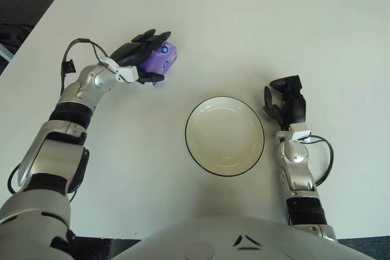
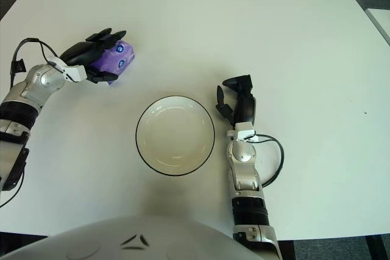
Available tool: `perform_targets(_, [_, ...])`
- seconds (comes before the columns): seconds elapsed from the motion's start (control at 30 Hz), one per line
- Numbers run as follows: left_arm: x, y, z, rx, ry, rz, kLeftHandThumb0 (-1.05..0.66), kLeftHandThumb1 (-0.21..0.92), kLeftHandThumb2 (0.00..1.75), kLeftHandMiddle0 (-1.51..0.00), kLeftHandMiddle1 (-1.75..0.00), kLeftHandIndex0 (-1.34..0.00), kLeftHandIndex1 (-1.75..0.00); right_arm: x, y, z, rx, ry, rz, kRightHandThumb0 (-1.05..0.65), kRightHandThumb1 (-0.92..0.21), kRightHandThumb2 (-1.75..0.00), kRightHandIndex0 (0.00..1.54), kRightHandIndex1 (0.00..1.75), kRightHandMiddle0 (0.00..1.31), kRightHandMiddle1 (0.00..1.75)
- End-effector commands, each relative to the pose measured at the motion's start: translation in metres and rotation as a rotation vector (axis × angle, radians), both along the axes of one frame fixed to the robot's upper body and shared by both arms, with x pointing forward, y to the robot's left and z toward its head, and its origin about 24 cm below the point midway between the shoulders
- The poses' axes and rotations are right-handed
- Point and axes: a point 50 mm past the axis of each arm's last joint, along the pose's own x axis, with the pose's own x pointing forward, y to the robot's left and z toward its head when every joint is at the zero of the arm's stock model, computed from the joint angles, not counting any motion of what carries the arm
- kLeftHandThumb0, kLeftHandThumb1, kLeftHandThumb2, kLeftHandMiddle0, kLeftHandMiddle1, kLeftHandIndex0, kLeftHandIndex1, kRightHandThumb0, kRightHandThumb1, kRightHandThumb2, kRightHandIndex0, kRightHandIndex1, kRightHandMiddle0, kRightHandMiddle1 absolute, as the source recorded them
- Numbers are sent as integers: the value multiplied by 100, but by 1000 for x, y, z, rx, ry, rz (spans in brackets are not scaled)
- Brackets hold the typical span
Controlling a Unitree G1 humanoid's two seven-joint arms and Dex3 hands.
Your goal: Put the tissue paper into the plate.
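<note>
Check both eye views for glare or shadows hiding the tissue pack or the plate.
Left eye view: even light, faint soft shadows only; the purple tissue pack is partly covered by the left hand, not by glare. Right eye view: plate rim crisp, no hotspot; right hand shows beside it.

Bare table [image 1: 256,35] (white) surrounds the plate [image 1: 225,136] throughout.

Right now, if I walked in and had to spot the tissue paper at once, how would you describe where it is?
Start at the white table and find the round white plate with a dark rim near its middle. Look up and to the left of it, where the robot's left hand has its black fingers wrapped around a small packet. That is the tissue paper, the only purple thing on the table.
</note>
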Motion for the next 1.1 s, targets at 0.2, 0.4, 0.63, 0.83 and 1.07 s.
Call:
perform_targets(0.2, [-2,-14,-22,69,99,-56,-101,53,61,0,0,0,0,-17,-4,-35,20,173,-23,-36,-80,-70,55,119,26,175])
perform_targets(0.4, [0,-23,-29,130,129,-76,-102,54,62,0,0,0,0,-17,-4,-35,22,183,-31,-36,-80,-70,55,118,26,175])
perform_targets(0.63, [0,-32,-33,221,141,-115,-100,53,61,0,0,0,0,-17,-5,-35,18,191,-40,-36,-80,-70,54,116,26,175])
perform_targets(0.83, [-3,-36,-36,266,150,-137,-94,49,66,0,0,0,0,-18,-5,-35,30,181,-38,-36,-82,-68,54,115,25,175])
perform_targets(1.07, [-5,-40,-37,304,164,-150,-91,46,71,0,0,-1,-1,-19,-5,-35,32,176,-42,-36,-80,-70,55,117,26,175])
